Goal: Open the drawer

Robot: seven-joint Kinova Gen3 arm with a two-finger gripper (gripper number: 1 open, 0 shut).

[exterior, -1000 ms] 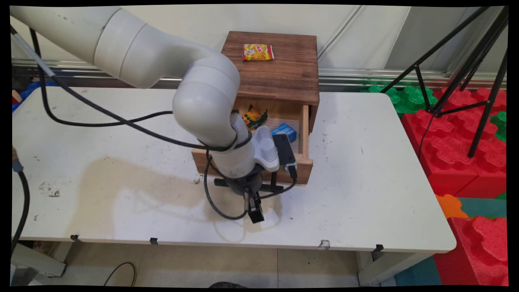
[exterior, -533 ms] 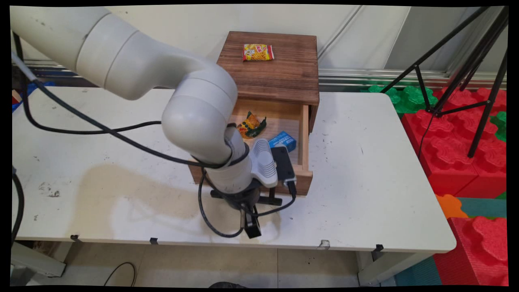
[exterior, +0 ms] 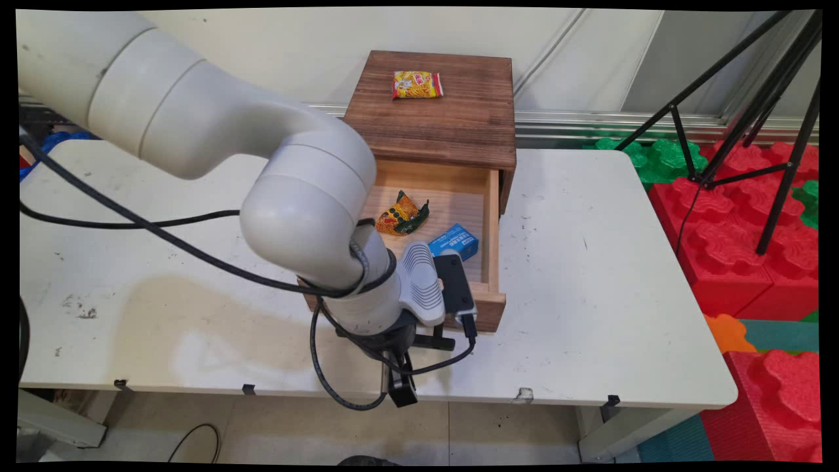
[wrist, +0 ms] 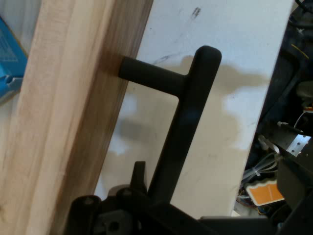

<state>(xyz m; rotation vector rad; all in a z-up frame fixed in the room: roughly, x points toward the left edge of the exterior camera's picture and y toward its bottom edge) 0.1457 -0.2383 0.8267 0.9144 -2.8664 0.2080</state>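
You see the gripper (exterior: 401, 387) nearer the table's (exterior: 590, 314) front edge than a second ago, and the drawer (exterior: 488, 298) drawn further out of the wooden cabinet (exterior: 446, 111) with it. Its fingers are open around the black handle (wrist: 188, 122), a bar standing off the drawer's pale wood front on a short post. Inside the drawer you now see more of the floor: a blue carton (exterior: 455, 241) lies just behind the front panel, and a yellow-green snack packet (exterior: 401, 214) lies beyond it. Farthest back, on the cabinet's top, rests an orange-yellow snack bag (exterior: 417, 84).
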